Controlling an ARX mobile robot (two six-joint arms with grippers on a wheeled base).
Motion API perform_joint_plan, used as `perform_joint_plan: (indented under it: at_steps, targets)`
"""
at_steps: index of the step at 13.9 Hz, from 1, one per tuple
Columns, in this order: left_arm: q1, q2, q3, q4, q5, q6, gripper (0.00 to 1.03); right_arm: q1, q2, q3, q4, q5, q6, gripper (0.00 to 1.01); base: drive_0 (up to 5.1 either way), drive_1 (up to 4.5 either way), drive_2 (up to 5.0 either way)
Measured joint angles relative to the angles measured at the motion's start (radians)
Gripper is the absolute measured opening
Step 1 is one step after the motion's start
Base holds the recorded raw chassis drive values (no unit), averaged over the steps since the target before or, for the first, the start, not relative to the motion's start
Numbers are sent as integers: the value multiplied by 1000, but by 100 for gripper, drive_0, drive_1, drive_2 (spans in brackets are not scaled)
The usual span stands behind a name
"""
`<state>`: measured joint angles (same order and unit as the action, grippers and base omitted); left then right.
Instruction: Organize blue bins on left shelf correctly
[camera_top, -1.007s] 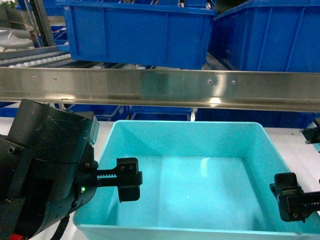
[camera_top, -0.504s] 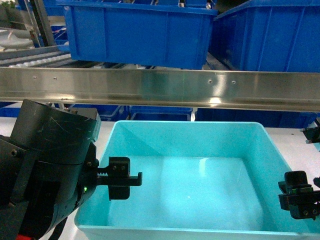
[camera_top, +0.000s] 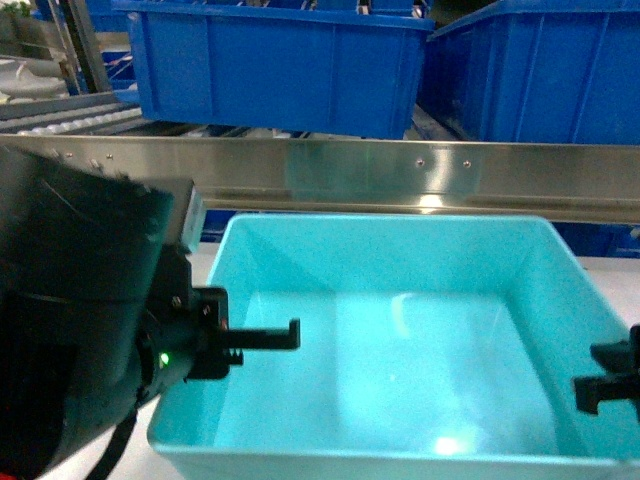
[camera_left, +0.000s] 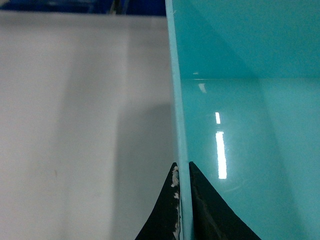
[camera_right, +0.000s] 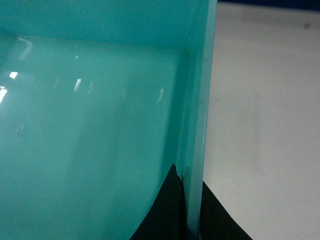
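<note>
While each gripper's jaws clamp a side wall, the turquoise bin (camera_top: 400, 340) sits between them.

bright overhead light | glare on bin (camera_top: 400, 330) floor (streaks) | wrist views — soft

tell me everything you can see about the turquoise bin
The turquoise bin is a shallow rectangular tub of glossy plastic with smooth tapered walls, empty and upright on a pale surface below the steel rail. The left gripper pinches its left wall and the right gripper its right wall.
</note>
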<state>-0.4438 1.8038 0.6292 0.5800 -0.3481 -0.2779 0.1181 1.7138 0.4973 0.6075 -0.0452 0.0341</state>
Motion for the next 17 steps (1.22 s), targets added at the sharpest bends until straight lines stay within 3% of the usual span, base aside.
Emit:
perform_joint_plan:
  at_steps: [1, 4, 17]
  targets:
    - [-13, -89, -8, -10, -18, 14, 2, 0, -122, 0, -50, -6, -1, 2, 0, 0, 0]
    - [-63, -313, -48, -59, -60, 17, 2, -28, -386, -55, -52, -45, -16, 2, 0, 0, 0]
    - [-63, -297, -53, -67, -55, 17, 2, -27, -373, -61, -63, -52, -19, 2, -39, 18, 18]
